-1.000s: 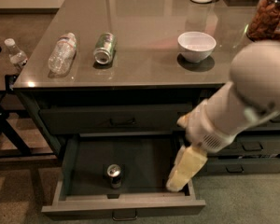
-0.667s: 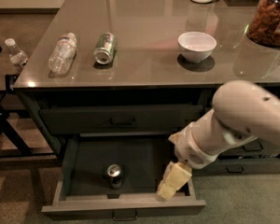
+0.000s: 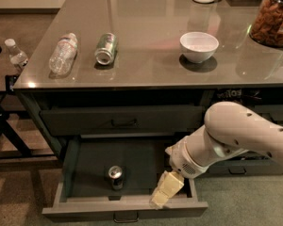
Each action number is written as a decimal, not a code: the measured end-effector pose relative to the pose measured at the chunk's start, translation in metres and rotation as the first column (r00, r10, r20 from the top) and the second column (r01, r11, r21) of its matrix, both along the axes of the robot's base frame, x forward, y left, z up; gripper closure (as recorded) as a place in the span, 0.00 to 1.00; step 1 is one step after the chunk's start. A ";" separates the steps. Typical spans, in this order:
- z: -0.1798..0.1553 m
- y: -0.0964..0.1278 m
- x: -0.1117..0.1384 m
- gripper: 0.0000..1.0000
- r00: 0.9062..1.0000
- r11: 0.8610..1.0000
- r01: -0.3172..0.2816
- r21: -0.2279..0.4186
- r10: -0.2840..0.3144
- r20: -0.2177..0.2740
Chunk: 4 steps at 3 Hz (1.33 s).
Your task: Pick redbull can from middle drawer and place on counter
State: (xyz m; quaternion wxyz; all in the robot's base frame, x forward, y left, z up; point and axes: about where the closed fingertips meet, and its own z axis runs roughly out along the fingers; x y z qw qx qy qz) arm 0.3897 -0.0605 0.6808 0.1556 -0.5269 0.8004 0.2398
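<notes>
Gripper (image 3: 161, 199) at middle drawer (image 3: 85, 211) front right, slim silver-topped redbull can (image 3: 115, 177) upright

Office kitchenette: glossy counter (image 3: 146, 55) with bowl (image 3: 199, 46), snack jar (image 3: 273, 20); claw (image 3: 162, 194) low over open middle drawer (image 3: 94, 168).

We see the slim can (image 3: 115, 175) in the open drawer (image 3: 68, 173), the gripper (image 3: 162, 194) to its right over the front rim. On the counter (image 3: 151, 13) above: bottle (image 3: 62, 53), second can (image 3: 106, 48), bowl (image 3: 198, 46), left to right.
</notes>
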 end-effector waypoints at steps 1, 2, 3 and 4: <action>-0.009 0.004 -0.003 0.00 1.000 1.000 -0.006 0.019 0.006 -0.014; -0.046 0.029 -0.006 0.00 0.999 0.994 -0.021 0.103 0.024 -0.034; -0.092 0.060 0.011 0.00 0.999 0.981 -0.013 0.195 0.019 -0.031; -0.092 0.060 0.011 0.00 0.999 0.981 -0.013 0.195 0.019 -0.031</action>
